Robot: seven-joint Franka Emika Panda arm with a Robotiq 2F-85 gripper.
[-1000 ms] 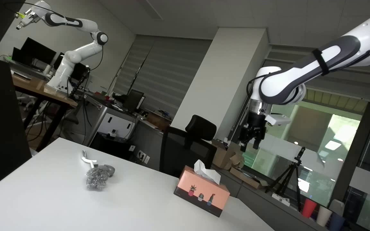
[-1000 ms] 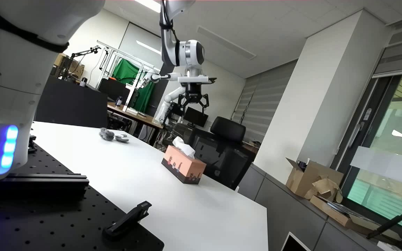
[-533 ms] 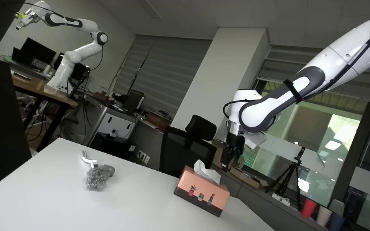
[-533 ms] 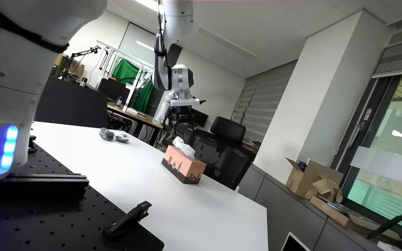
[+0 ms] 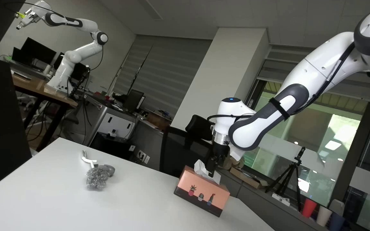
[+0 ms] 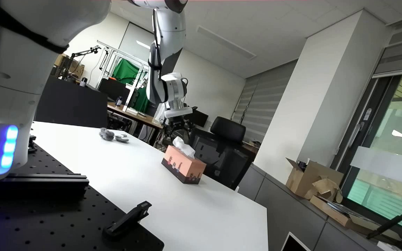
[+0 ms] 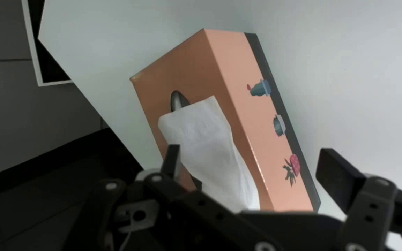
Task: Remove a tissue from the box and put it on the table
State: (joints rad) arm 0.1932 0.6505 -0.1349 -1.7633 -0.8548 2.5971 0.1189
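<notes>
The fingers (image 7: pixel 170 161) partly hide the tissue box (image 7: pixel 248 115).

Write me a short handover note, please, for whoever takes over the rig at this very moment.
Gripper: open, holding nothing, apparently just above the tissue box; contact with the tissue can't be judged.
Tissue: sticking out of the top of the box, folded over.
Box: upright on the white table, near the table's edge.
Done: the gripper is at the box; the tissue is not yet removed.
Left: close on the tissue, pull it free, lay it on the table and let go.
</notes>
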